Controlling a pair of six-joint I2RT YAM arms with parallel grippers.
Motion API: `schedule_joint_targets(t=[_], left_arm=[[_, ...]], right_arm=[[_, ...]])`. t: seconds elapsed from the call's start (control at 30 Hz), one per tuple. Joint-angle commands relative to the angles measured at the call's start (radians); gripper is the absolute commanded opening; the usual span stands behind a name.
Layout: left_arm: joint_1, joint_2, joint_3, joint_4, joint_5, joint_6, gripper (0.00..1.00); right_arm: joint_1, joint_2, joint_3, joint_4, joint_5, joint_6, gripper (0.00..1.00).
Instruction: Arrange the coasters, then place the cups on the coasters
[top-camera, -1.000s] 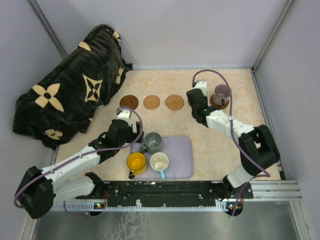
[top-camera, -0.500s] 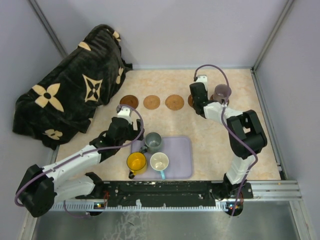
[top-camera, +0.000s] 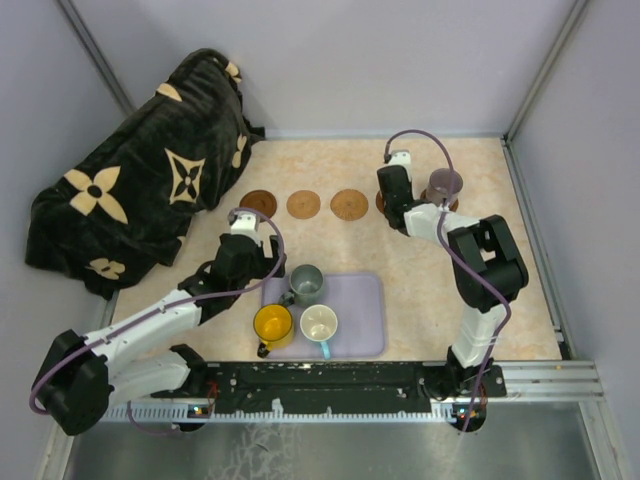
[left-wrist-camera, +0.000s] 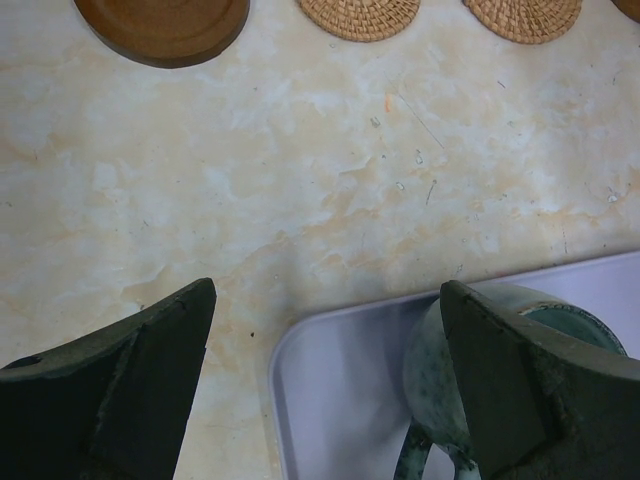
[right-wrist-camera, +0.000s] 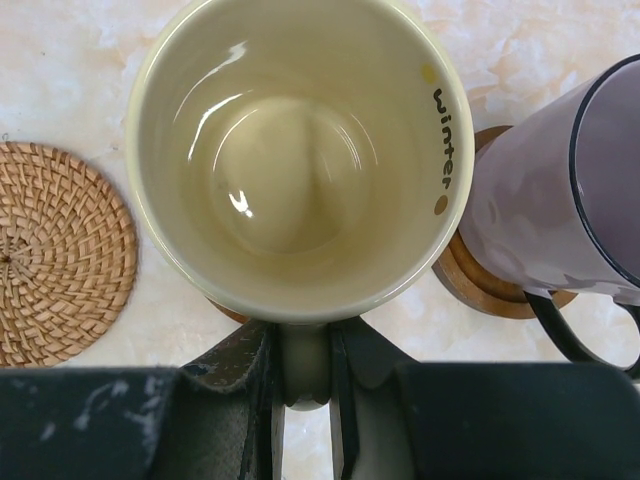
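Note:
My right gripper (right-wrist-camera: 305, 375) is shut on the handle of the pale yellow cup (right-wrist-camera: 300, 150), which is over a brown coaster (right-wrist-camera: 225, 312) that only shows as a sliver. Beside it the mauve cup (top-camera: 445, 185) stands on a wooden coaster (right-wrist-camera: 480, 290). Three bare coasters (top-camera: 303, 204) lie in a row to the left. My left gripper (left-wrist-camera: 325, 330) is open over the lavender tray's (top-camera: 365, 300) back-left corner, its right finger next to the grey-green cup (left-wrist-camera: 435, 370). The yellow-orange cup (top-camera: 272, 324) and the cream cup (top-camera: 319, 323) stand on the tray.
A black blanket with beige flowers (top-camera: 140, 190) is heaped at the back left. Grey walls close in the table on three sides, and a metal rail (top-camera: 400, 380) runs along the near edge.
The right arm has lowered the pale yellow cup towards the fourth coaster. The left gripper has crept slightly farther back.

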Motion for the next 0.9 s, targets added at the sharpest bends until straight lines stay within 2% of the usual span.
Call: schedule_joint_targets(t=[0.0, 0.87], left_arm=[[0.009, -0.023, 0.009, 0.023, -0.016, -0.014, 1.0], [0.015, -0.023, 0.004, 0.016, -0.016, -0.021, 1.0]], right_arm=[[-0.003, -0.018, 0.059, 0.121, 0.025, 0.0, 0.0], [-0.003, -0.071, -0.032, 0.122, 0.041, 0.043, 0.0]])
